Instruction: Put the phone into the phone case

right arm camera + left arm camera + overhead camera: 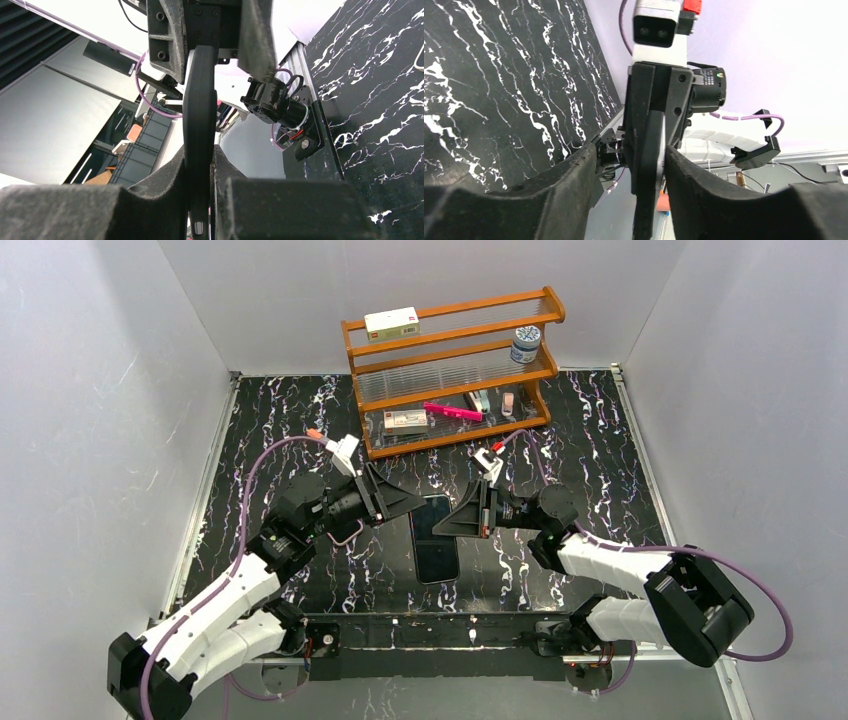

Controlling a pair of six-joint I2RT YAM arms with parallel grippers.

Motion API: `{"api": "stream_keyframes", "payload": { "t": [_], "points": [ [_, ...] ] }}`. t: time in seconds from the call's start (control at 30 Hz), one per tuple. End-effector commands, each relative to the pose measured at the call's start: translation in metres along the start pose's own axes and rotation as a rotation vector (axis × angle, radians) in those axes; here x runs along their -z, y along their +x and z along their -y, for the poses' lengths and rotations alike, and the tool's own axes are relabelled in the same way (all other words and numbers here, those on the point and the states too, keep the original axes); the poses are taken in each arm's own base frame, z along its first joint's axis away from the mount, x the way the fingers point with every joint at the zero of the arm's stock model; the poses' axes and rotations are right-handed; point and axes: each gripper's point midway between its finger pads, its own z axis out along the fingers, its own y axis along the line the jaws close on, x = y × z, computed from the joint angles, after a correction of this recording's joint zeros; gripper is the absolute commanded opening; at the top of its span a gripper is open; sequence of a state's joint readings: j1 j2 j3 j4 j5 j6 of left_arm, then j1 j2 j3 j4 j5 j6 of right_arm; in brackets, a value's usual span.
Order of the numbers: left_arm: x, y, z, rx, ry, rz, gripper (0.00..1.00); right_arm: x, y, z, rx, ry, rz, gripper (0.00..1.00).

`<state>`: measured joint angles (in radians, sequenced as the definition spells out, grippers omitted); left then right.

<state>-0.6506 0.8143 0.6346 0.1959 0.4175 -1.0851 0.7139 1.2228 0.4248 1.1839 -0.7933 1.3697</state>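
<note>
Off the surface [600,440]: phone case [199,130] and phone [438,560], seating unclear, sit between both arms' fingers, long axis crosswise to them. Right fingers [165,200] clamped on case edge. Left fingers [569,200] apart, straddling opposite edge.

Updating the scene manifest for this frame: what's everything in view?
table: 1, black marble, white veins.
rack: 1, orange-brown wood, three tiers, table back.
box: 1, white, red label, top tier.
jar: 1, blue-white label, middle tier right.
labelled box: 1, white, bottom tier left.
pen: 1, pink, bottom tier.
phone: 1, glossy dark, table centre.
phone case: 1, matte black, pinched edge-on in right wrist view; phone seated or not, cannot tell.
cables: 2, purple, one per arm.
left gripper: 1, black, at phone's left; grip unclear.
right gripper: 1, black, shut on case.
</note>
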Motion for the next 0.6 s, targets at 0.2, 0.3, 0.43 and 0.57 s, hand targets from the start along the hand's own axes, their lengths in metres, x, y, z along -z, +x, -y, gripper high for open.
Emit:
{"api": "stream_keyframes", "payload": {
  "t": [0.2,0.3,0.43,0.57],
  "points": [
    [0.003,-0.020,-0.002,-0.164,-0.109,0.037,0.00,-0.002,-0.008,-0.029,0.100,-0.052,0.011,0.02],
    [0.007,-0.014,-0.024,-0.209,-0.204,-0.003,0.00,-0.004,-0.015,-0.018,0.108,0.004,0.034,0.04],
    [0.007,-0.008,-0.043,-0.239,-0.283,-0.055,0.00,-0.009,-0.029,-0.001,0.115,0.089,0.083,0.05],
    [0.007,-0.010,-0.038,-0.254,-0.285,-0.077,0.15,-0.012,-0.036,0.001,0.118,0.098,0.109,0.04]
  ]
}}
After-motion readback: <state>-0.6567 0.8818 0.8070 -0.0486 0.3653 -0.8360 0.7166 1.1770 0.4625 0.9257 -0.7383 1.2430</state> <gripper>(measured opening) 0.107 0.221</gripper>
